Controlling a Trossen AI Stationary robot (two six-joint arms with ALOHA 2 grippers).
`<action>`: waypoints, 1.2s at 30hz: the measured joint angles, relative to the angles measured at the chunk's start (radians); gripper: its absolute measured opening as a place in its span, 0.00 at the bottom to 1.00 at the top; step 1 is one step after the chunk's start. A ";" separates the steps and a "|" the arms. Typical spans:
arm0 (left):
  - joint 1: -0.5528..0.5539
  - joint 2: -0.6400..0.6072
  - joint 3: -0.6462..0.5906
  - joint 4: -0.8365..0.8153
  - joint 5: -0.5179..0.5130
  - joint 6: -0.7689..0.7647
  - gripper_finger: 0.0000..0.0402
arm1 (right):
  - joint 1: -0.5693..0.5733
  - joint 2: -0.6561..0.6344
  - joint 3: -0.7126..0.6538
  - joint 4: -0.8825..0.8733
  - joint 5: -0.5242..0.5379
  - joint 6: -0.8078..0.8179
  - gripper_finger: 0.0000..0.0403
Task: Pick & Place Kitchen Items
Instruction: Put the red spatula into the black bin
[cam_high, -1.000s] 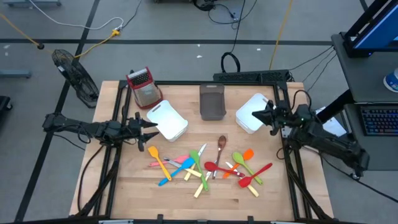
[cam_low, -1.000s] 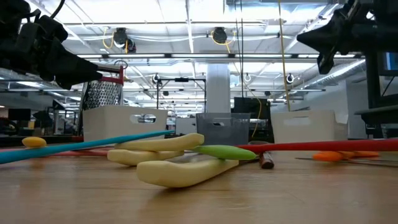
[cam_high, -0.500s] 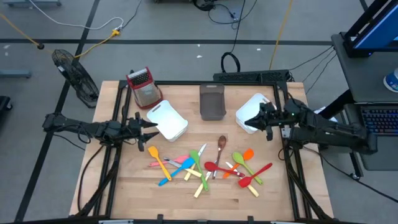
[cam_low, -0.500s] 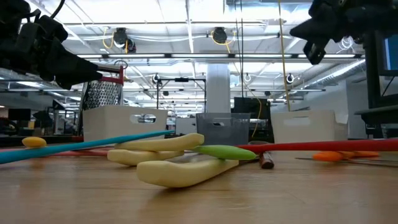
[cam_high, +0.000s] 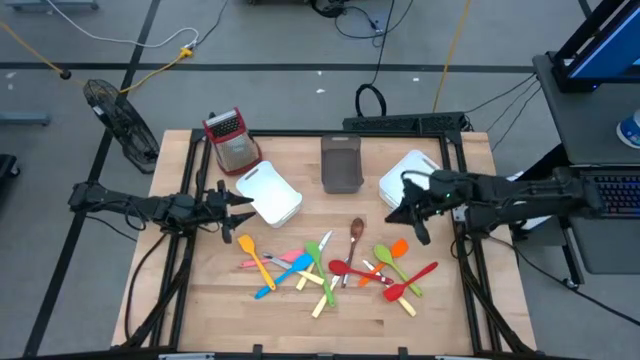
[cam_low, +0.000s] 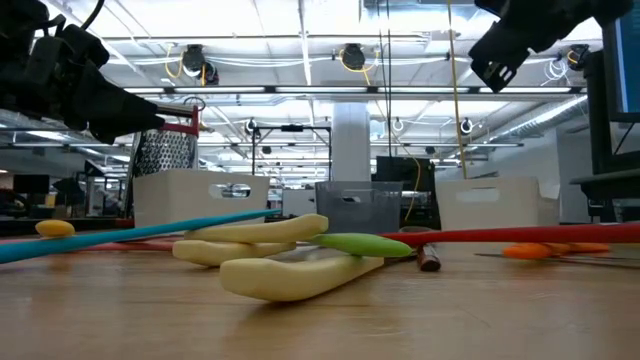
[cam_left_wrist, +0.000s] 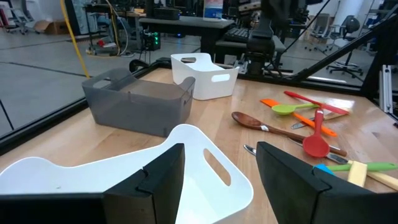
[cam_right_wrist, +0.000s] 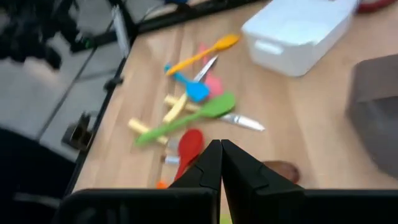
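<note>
— Plastic utensils (cam_high: 330, 265), heaped mid-table near front; wooden spoon (cam_high: 356, 234) beside. Light, stiff, slick. Best gripped mid-handle.
— Right gripper (cam_high: 412, 212) above, fingers closed, empty. Left gripper (cam_high: 238, 200) parted over white bin (cam_high: 268, 193).

No legible text, label, brand, number or sign in any view. Bins, grater, utensils, table: no markings readable. Background screens and equipment: too small or blurred to read.
</note>
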 joint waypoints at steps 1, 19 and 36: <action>0.000 0.000 0.000 0.000 0.000 0.000 0.51 | 0.018 0.012 0.002 -0.001 0.000 -0.006 0.01; 0.000 0.000 0.000 -0.004 0.000 0.000 0.51 | 0.237 0.184 0.003 -0.220 0.023 0.145 0.00; 0.000 0.000 0.000 -0.006 0.000 -0.007 0.51 | 0.302 0.215 0.003 -0.315 0.001 -0.061 0.04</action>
